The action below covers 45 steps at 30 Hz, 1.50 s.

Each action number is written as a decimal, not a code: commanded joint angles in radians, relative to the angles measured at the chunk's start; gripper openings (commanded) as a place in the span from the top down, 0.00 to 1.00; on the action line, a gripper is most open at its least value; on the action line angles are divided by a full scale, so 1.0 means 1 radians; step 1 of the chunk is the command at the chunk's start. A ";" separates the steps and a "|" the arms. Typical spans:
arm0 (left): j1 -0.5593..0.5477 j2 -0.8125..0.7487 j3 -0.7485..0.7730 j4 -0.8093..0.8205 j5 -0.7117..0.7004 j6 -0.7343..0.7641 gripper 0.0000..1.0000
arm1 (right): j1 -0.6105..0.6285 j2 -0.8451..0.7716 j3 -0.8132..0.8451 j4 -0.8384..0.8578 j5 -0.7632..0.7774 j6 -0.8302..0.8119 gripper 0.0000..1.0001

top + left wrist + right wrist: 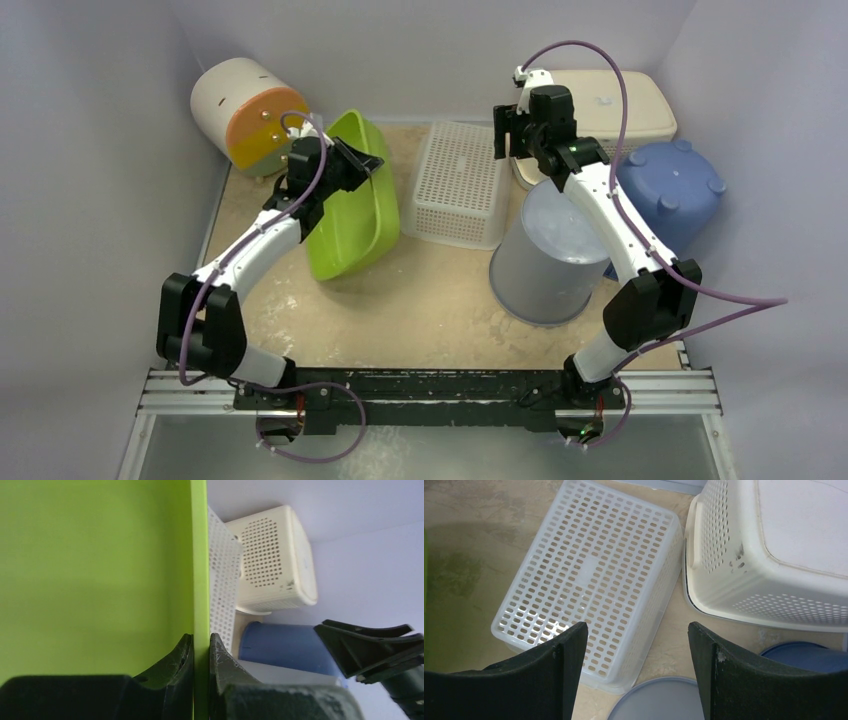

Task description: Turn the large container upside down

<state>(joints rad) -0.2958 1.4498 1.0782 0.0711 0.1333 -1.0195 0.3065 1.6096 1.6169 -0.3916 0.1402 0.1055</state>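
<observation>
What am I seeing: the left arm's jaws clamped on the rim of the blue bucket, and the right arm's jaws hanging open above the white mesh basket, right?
Not quite: the left wrist view shows the left arm's jaws clamped on the rim of the green tub. The right arm's jaws do hang open above the white mesh basket.

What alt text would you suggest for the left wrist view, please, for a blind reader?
The left hand pinches the edge of a lime-green tub whose wall fills the frame's left half. Beyond it sit a white mesh basket, a cream perforated bin and a blue tub.
</observation>
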 commanded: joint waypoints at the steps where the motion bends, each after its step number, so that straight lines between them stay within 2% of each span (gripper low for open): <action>1: 0.002 0.009 0.004 0.308 0.104 -0.134 1.00 | -0.004 -0.046 0.024 0.016 0.018 -0.005 0.25; 10: 0.003 0.100 -0.082 0.860 0.150 -0.549 1.00 | -0.004 -0.044 0.018 0.015 0.024 -0.004 0.25; 13: 0.004 0.118 -0.127 0.928 0.129 -0.640 1.00 | -0.004 -0.047 0.018 0.014 0.029 -0.006 0.25; 15: 0.011 0.115 -0.168 0.926 0.121 -0.651 1.00 | -0.005 -0.051 0.015 0.015 0.034 -0.008 0.25; 19: 0.045 0.055 -0.252 0.751 0.105 -0.612 1.00 | -0.004 -0.053 0.004 0.016 0.035 -0.010 0.25; 23: 0.106 -0.058 -0.291 0.441 0.074 -0.445 1.00 | -0.004 -0.050 0.000 0.021 0.032 -0.008 0.25; 24: 0.122 -0.081 -0.285 0.349 0.058 -0.403 0.99 | -0.005 -0.049 0.000 0.021 0.030 -0.008 0.25; 27: 0.162 -0.131 -0.264 0.120 0.020 -0.285 0.85 | -0.004 -0.042 0.004 0.023 0.022 -0.008 0.25; 30: 0.191 -0.160 -0.277 0.025 -0.002 -0.227 0.76 | -0.004 -0.034 0.006 0.023 0.009 -0.006 0.25; 36: 0.209 -0.196 -0.334 -0.080 -0.038 -0.149 0.76 | -0.005 -0.030 0.002 0.026 -0.006 -0.004 0.25; 45: 0.216 -0.243 -0.363 -0.339 -0.158 -0.001 0.76 | -0.004 -0.036 -0.025 0.039 -0.019 0.008 0.25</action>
<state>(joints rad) -0.0933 1.1732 0.7933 0.1360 0.1020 -1.2034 0.3065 1.6085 1.6012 -0.3901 0.1368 0.1059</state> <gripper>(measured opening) 0.250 0.754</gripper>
